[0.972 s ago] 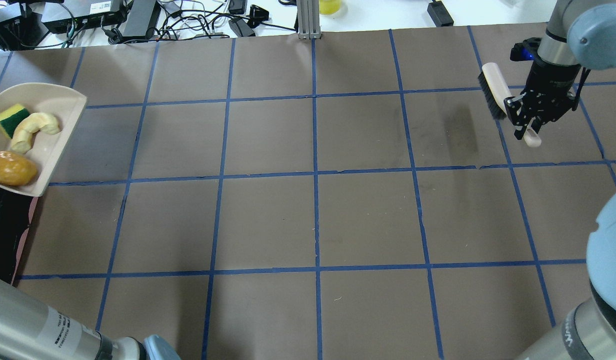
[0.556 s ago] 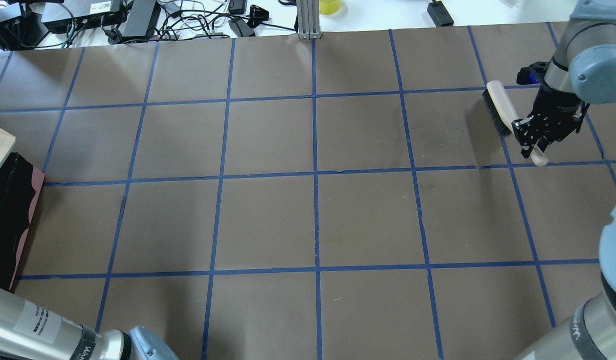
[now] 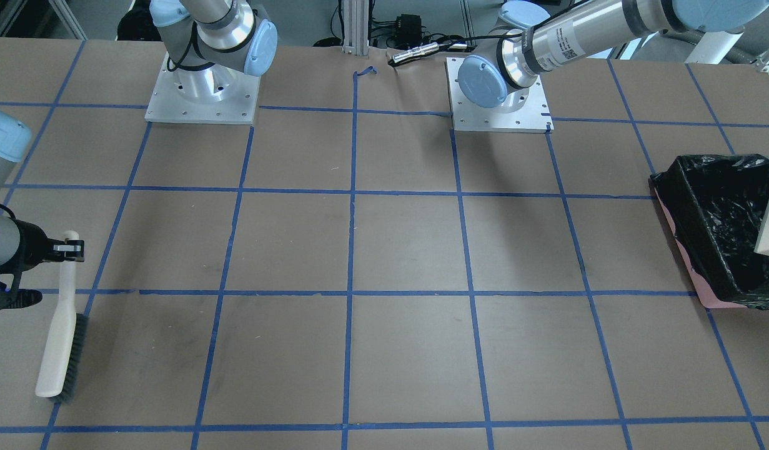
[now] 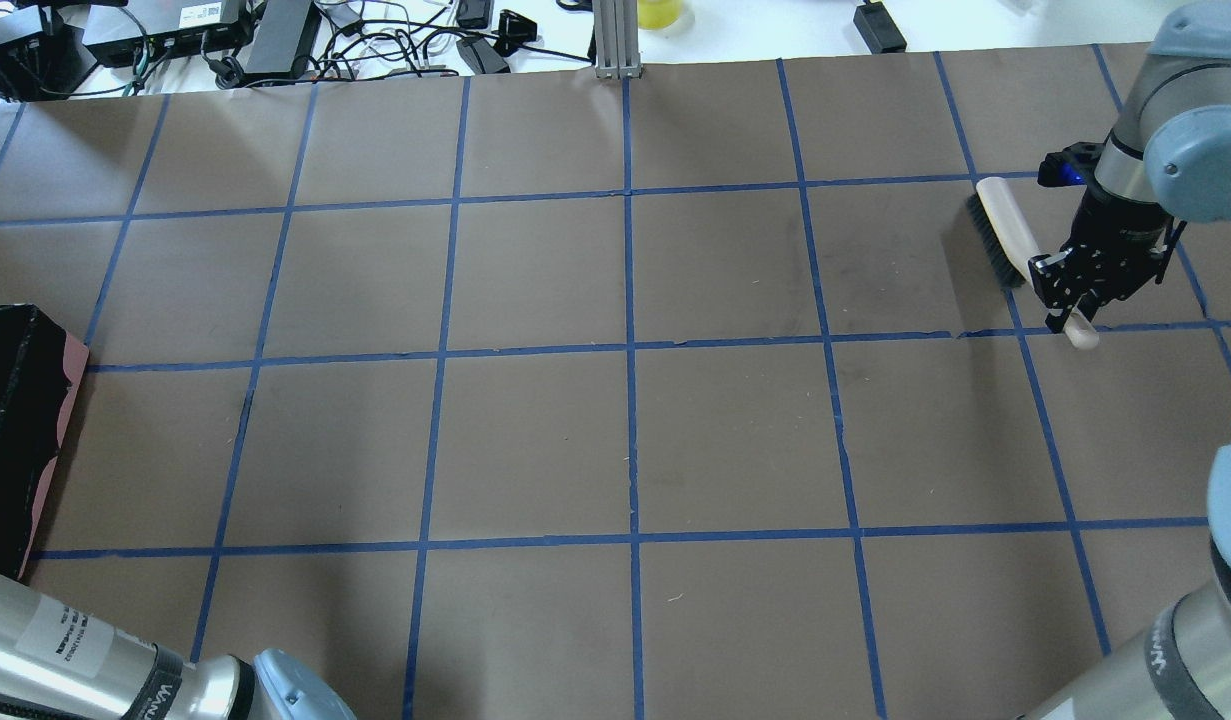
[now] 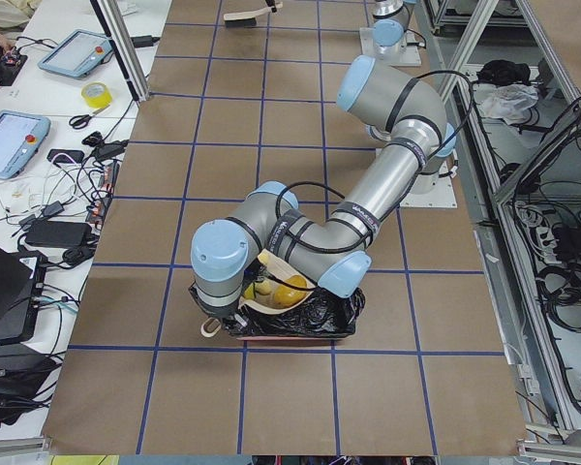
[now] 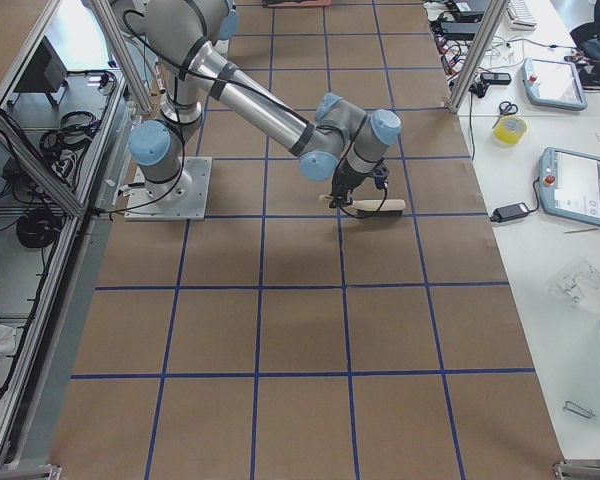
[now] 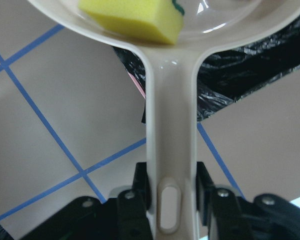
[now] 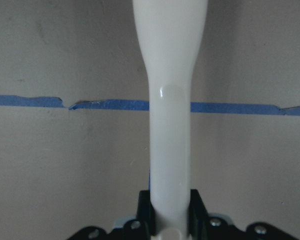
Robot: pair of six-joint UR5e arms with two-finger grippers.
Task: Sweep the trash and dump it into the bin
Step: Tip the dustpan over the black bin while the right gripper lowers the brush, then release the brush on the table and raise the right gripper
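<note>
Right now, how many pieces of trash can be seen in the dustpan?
3 clearly: the yellow sponge block near the handle end of the dustpan, a pale curved piece, and a golden-brown lump in it over the bin. The left arm may hide more.

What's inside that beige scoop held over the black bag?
The dustpan holds a yellow sponge block near its handle and, in the side view, a pale curved piece and a golden-brown lump. The left arm covers the rest of the pan, so anything else there is hidden.
</note>
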